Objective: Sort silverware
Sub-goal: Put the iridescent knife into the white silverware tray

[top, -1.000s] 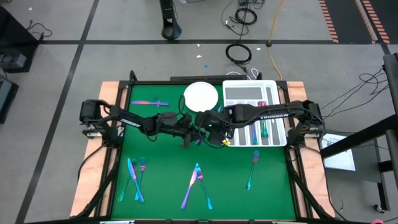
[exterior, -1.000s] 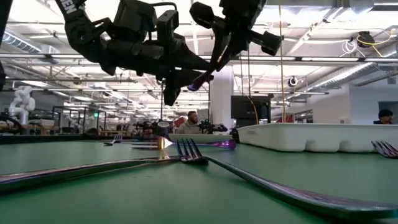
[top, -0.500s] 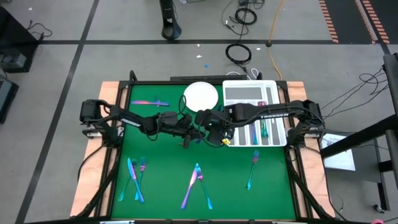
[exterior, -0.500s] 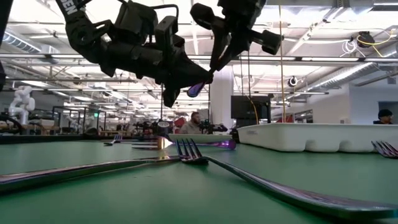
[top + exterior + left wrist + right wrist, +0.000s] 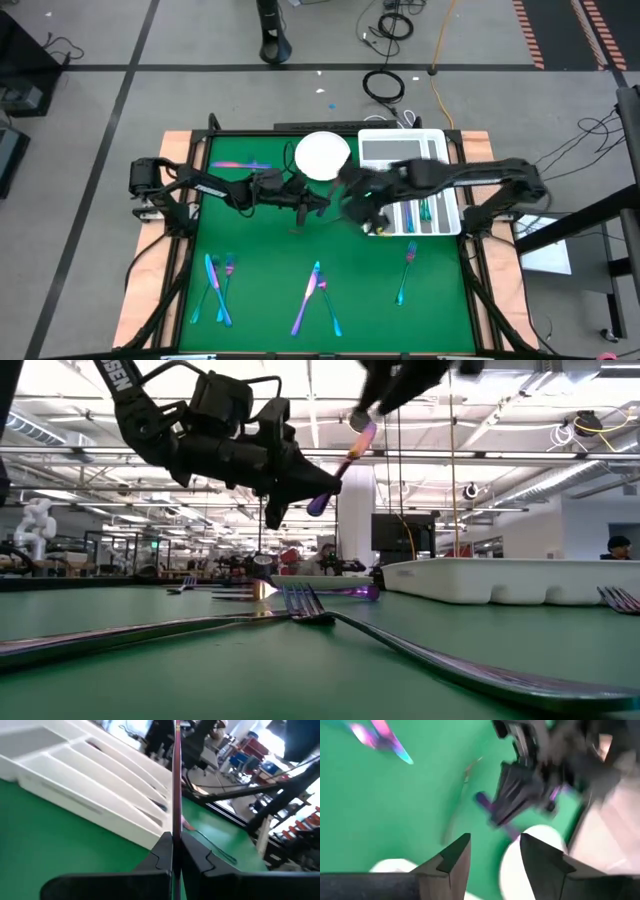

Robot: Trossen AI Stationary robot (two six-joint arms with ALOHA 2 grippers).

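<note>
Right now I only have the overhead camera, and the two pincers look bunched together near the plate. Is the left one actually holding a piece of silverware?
Observer: Yes. In the left wrist view, the left pincer is shut on a slim utensil, with the handle running out between its fingers.
Operator: Is it off the table?
Observer: It is. The low view shows it tilted in the air, well above the green mat.
Operator: And the right pincer?
Observer: In the right wrist view, the right pincer is open, with nothing between its fingers.
</note>
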